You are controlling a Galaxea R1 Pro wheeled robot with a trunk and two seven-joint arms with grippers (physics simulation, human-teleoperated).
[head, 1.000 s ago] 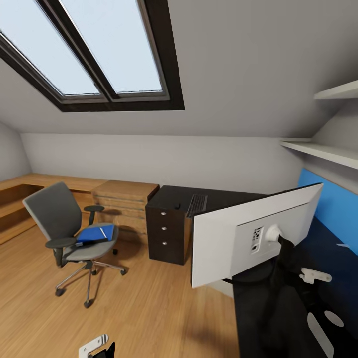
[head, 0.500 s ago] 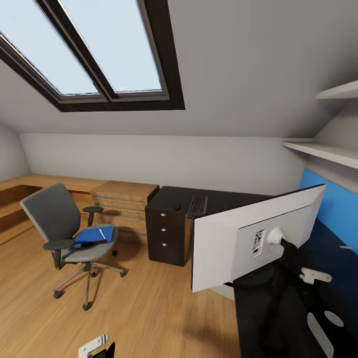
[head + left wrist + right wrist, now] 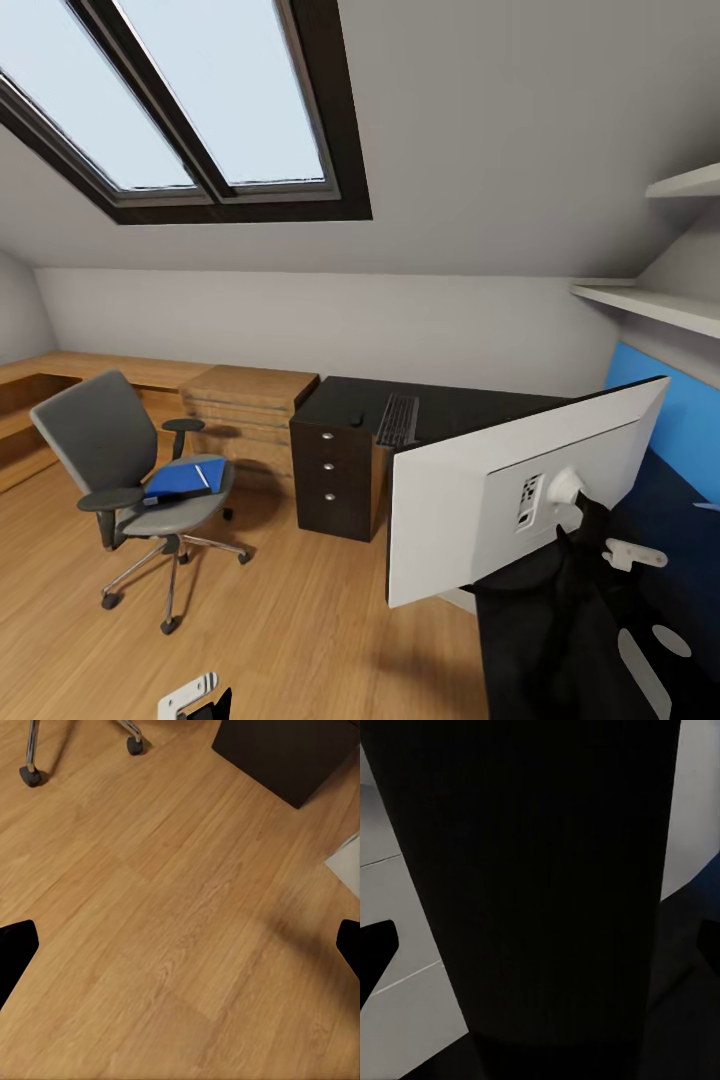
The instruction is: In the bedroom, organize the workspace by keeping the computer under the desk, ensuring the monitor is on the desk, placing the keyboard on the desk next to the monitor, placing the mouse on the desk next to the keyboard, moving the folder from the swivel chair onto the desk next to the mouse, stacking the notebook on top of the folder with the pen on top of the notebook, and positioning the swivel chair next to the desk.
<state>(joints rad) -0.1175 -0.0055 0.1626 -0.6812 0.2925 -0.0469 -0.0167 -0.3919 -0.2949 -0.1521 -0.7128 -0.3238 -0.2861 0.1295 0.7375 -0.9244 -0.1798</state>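
The monitor (image 3: 480,500) shows its white back, tilted above the near end of the black desk (image 3: 455,405). My right gripper (image 3: 540,945) is open around its black stand neck (image 3: 540,870). Farther along the desk lie the keyboard (image 3: 398,420) and the mouse (image 3: 356,417). At the left stands the swivel chair (image 3: 110,440) with the blue folder (image 3: 185,477) on its seat. Notebook and pen are too small to make out. My left gripper (image 3: 180,945) hangs open over the wood floor. A pale grey corner beside the drawers looks like the computer (image 3: 346,862).
A light wooden cabinet (image 3: 250,400) adjoins the desk's drawer block (image 3: 335,475), and a wooden bench (image 3: 40,385) runs along the left wall. Shelves (image 3: 650,300) hang at the right over a blue panel (image 3: 680,410). Open floor (image 3: 290,620) lies between chair and desk.
The view has moved a little forward, so the chair sits further left. The monitor looks slightly nearer.
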